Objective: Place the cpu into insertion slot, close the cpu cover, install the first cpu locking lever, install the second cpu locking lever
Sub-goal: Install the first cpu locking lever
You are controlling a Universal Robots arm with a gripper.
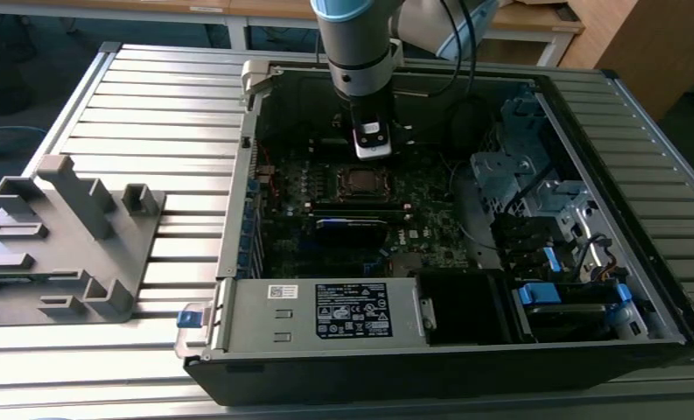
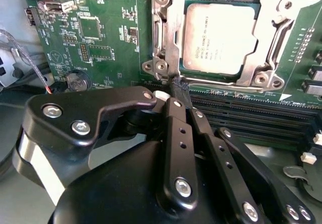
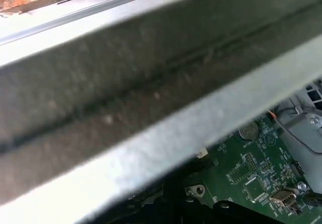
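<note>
The cpu (image 2: 219,38), a flat square chip with a dull metal top, lies in the insertion slot (image 1: 359,181) on the dark circuit board inside the open computer case. The cpu cover (image 2: 274,25), a silvery frame with a window, lies flat around the chip. My gripper (image 2: 181,90) hangs just beyond one corner of the socket, its two black fingers (image 2: 173,133) drawn together to a narrow tip low over the board. Whether the tip pinches anything I cannot tell. In the exterior view the gripper (image 1: 373,153) stands upright right behind the socket.
Long black memory slots (image 2: 251,116) run beside the socket, and a module with blue sheen (image 1: 353,224) sits in front of it. The case wall (image 3: 151,93), a drive cage (image 1: 522,171) and a power supply (image 1: 323,311) hem the board in. A grey fixture (image 1: 66,245) stands at the exterior view's left.
</note>
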